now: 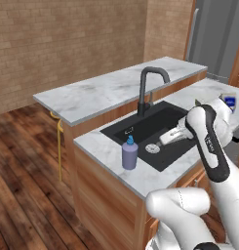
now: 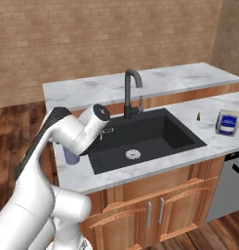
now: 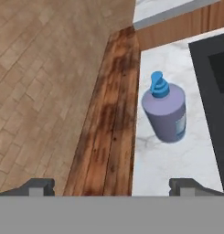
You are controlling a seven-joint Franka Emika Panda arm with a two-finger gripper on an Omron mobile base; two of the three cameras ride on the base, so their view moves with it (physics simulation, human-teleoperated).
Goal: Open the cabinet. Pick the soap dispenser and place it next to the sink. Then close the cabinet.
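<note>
A: Soap (image 1: 129, 153) position?

B: Upright on the marble table (image 1: 104, 146), just beside the sink's (image 1: 150, 132) left rim, near the table's front-left corner. Lavender body, blue pump. In the hand view it (image 3: 166, 111) sits ahead of the fingertips (image 3: 38, 186), with clear marble between. In the right base view just its lower body (image 2: 70, 155) shows behind the arm.

A: Pincer?

B: Open wide, holding nothing. The 2 tips stand far apart at the bottom of the hand view (image 3: 114, 187); the bottle is well beyond them and not touched. From the left base view the hand hangs over the sink basin (image 1: 170, 136), pointing toward the bottle.

A: Sink details?

B: Black basin, round silver drain (image 2: 133, 154), dark gooseneck tap (image 2: 131, 93) at the back rim.

A: Anything else on the table?

B: A blue-and-white packet (image 2: 228, 122) to the right of the sink, and a small dark item (image 2: 198, 116) near it, too small to identify. A raised marble ledge (image 2: 140, 80) runs behind the sink, brick wall (image 2: 106, 34) beyond.

A: Below?

B: Wooden doors with 2 short silver handles (image 2: 155, 212). Wood plank floor (image 1: 28, 185) to the left.
</note>
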